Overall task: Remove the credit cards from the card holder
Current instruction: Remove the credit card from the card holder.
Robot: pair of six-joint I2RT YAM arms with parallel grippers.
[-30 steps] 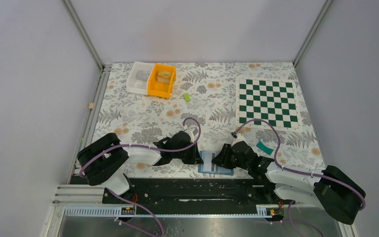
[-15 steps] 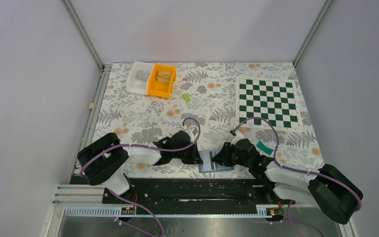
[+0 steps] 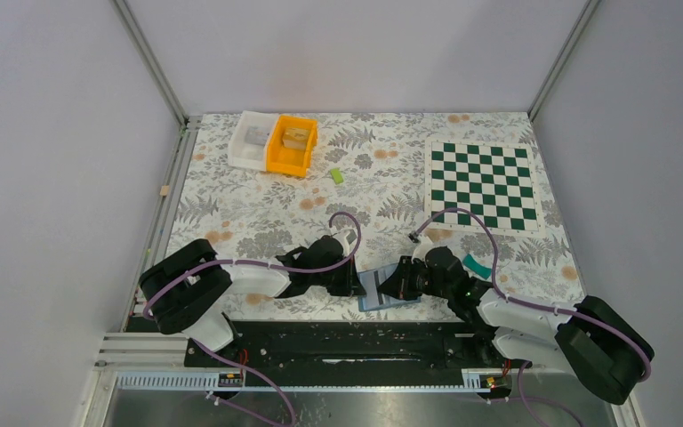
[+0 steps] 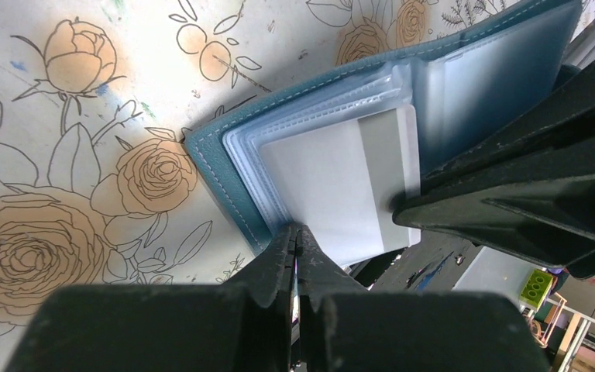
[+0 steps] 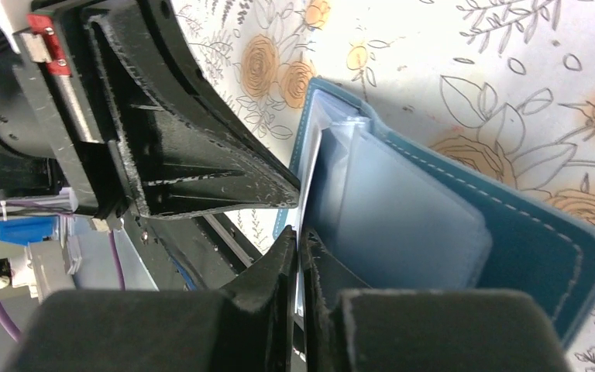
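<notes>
Your left fingers (image 4: 294, 231) are clenched at the edge of the card holder (image 4: 217, 167), near the front of the surface (image 3: 258, 205). Your right fingers (image 5: 300, 236) pinch the thin edge of a white card (image 4: 333, 178) sitting in its sleeve. Draw straight along the sleeve, slowly, so the holder doesn't lift. A teal card (image 3: 476, 264) already lies out.

The left gripper (image 3: 355, 282) and the right gripper (image 3: 392, 286) crowd the wallet (image 3: 373, 298) at the table's (image 3: 258, 213) near edge. Their tips almost meet over it, the right pinching a white card (image 4: 333, 186), so nothing else fits between. Behind them the tabletop lies open up to the bins (image 3: 289, 167), the green block (image 3: 336, 175) and the chessboard (image 3: 481, 185).
</notes>
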